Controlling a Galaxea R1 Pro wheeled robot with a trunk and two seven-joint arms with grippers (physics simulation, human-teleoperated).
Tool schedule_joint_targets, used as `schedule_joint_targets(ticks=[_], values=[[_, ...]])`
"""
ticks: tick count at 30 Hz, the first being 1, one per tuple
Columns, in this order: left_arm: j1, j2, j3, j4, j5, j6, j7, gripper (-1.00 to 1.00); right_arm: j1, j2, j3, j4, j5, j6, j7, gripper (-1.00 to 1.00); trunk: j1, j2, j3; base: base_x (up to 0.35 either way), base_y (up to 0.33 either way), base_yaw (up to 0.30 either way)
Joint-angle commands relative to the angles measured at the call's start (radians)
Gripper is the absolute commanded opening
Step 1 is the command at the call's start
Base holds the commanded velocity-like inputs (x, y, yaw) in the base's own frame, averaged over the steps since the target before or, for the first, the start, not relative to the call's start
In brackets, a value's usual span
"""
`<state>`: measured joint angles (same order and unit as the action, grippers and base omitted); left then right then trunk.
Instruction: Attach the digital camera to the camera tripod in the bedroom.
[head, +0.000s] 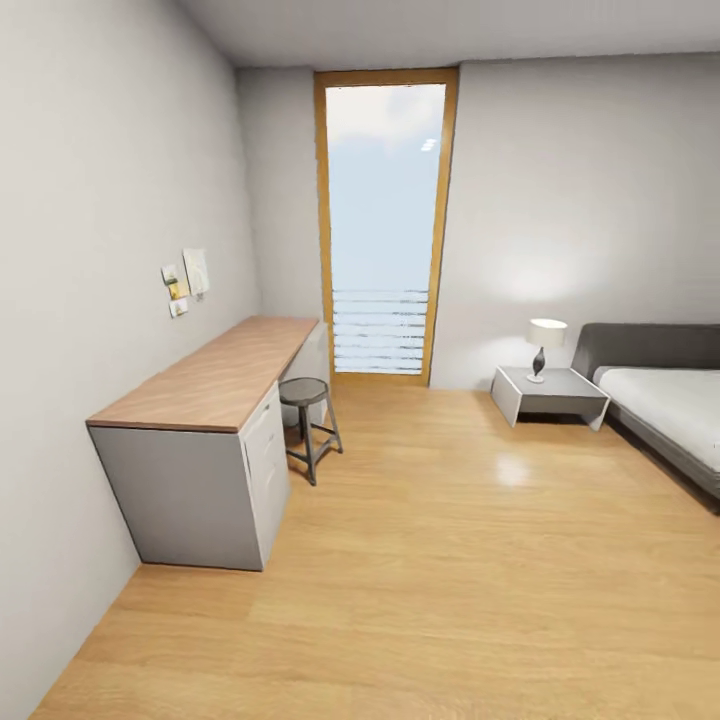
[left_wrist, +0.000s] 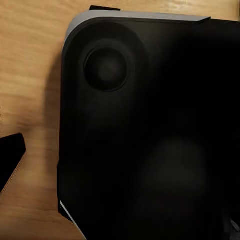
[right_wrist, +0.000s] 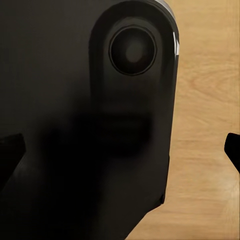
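I am in the bedroom, facing a light wood floor (head: 450, 560) and white walls. The grey bed (head: 668, 398) with its white mattress stands at the right edge of the head view. The digital camera and the camera tripod are out of view. In the left wrist view my left gripper (left_wrist: 120, 165) hangs above my own black base (left_wrist: 150, 125), one dark fingertip (left_wrist: 10, 156) far out at the picture's edge. My right gripper (right_wrist: 120, 152) stands open over the same base, its fingertips (right_wrist: 233, 150) wide apart with nothing between them.
A long wood-topped desk (head: 215, 375) with white drawers runs along the left wall, a dark round stool (head: 306, 420) beside it. A tall wood-framed window (head: 382, 225) is straight ahead. A low grey nightstand (head: 550, 392) with a lamp (head: 544, 345) stands left of the bed.
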<state>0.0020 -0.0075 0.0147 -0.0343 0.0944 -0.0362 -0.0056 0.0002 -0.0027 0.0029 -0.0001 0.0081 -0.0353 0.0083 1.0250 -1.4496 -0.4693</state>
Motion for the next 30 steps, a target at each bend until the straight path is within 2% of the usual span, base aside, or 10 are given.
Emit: schedule_joint_targets(ticks=[1,30], values=[[0.000,0.000,0.001,-0.001,0.010,-0.002,-0.001,1.00,0.000,0.000,0.000,0.000,0.001,-0.003,0.001,1.00,0.000,0.000,-0.001,0.000,0.000,-0.288],[0.001,0.000,0.001,-0.001,0.010,-0.002,-0.001,1.00,0.000,0.000,-0.001,0.000,0.001,-0.005,-0.001,1.00,0.000,0.000,-0.001,0.000,0.000,-0.288]])
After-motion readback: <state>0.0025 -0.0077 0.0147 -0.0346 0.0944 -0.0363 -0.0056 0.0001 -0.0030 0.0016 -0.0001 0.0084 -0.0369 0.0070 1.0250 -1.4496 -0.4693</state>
